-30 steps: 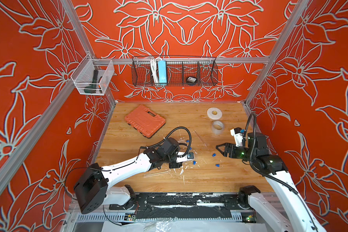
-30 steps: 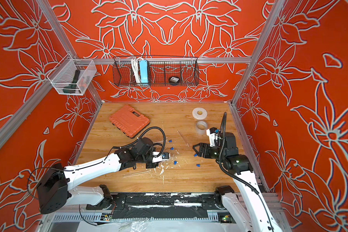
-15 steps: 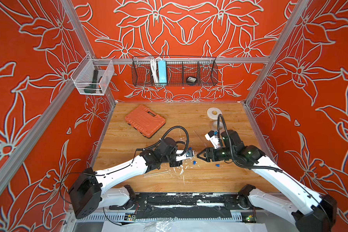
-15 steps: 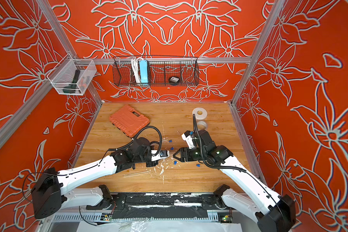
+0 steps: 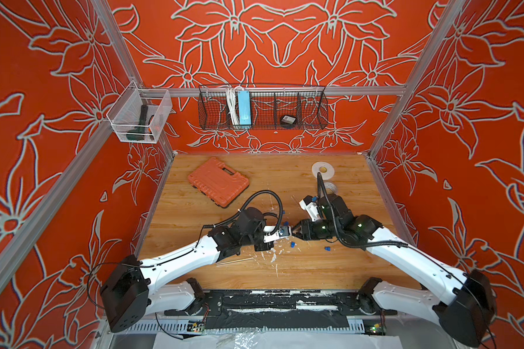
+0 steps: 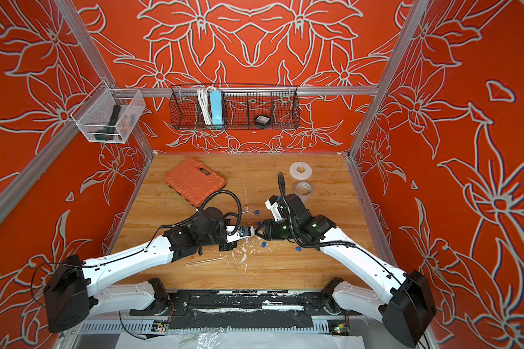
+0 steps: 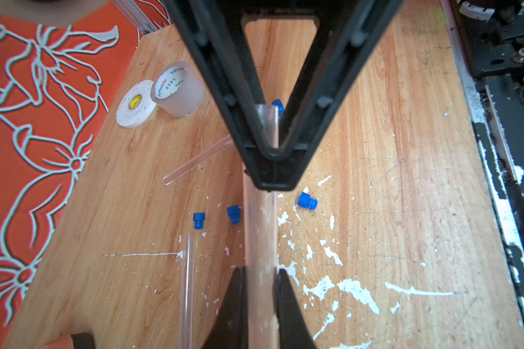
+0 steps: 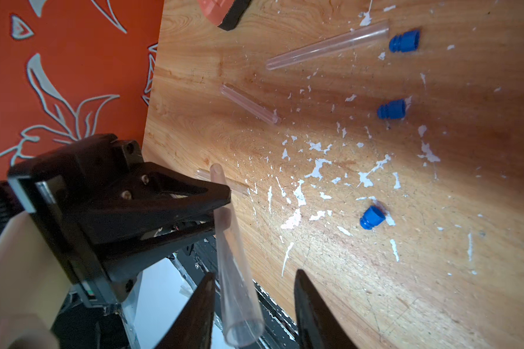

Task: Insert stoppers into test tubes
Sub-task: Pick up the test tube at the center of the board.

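Top views: wooden table (image 5: 315,272), floral walls (image 5: 285,39)

Operator: Where is the tool case (image 5: 218,182) located?
Technician: It is placed on the table (image 5: 315,272), rear left. One tape roll (image 5: 323,169) is set rear right, with a second tape roll (image 6: 303,188) just before it. A wire basket (image 5: 262,107) is hung on the rear wall, a bin (image 5: 138,116) on the left wall.
Operator: And mid-table?
Technician: The left gripper (image 7: 260,273) and right gripper (image 8: 254,272) are positioned tip to tip. The held tube (image 8: 233,256) is carried in the left gripper and passed between the right gripper's fingers (image 8: 200,302). The stoppers (image 6: 263,244) are scattered before and, apparently, behind them. A loose tube (image 6: 204,261) is laid before the left arm (image 6: 133,260).
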You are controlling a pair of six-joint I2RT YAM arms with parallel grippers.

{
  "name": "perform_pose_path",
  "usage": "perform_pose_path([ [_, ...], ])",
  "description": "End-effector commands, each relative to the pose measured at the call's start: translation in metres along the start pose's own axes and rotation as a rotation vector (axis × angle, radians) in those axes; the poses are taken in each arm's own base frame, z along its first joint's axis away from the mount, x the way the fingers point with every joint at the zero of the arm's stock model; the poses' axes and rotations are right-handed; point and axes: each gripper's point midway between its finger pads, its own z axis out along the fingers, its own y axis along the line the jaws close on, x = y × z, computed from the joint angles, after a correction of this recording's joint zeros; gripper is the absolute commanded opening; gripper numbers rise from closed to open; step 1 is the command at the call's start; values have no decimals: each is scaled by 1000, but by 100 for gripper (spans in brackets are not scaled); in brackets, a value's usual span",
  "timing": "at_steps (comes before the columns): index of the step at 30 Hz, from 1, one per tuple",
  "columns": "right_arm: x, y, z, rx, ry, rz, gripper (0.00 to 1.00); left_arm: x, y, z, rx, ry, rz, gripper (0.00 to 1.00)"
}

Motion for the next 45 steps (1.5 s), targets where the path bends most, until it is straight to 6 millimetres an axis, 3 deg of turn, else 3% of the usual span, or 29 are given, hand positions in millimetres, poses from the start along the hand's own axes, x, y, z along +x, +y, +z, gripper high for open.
perform_pose_path([
  [1, -16, 13, -2, -18, -50, -6, 40, -6, 5, -4, -24, -27, 11, 11],
  [10, -19, 25, 2, -59, -52, -7, 26, -6, 5, -5, -24, -31, 13, 11],
  [21, -14, 20, 4, -43, -39, 1, 16, -9, 6, -7, -31, -45, 10, 11],
  [27, -14, 23, -1, -52, -44, 1, 3, -9, 9, -8, -53, -45, 8, 20],
  [29, -14, 27, -5, -64, -48, -1, 2, -8, 11, -9, -73, -47, 6, 32],
  [35, -15, 43, -22, -124, -76, -11, 1, -12, 9, -15, -87, -89, 12, 44],
  [45, -7, 61, -34, -230, -58, 0, 1, -23, 4, -27, -94, -177, 68, 36],
])
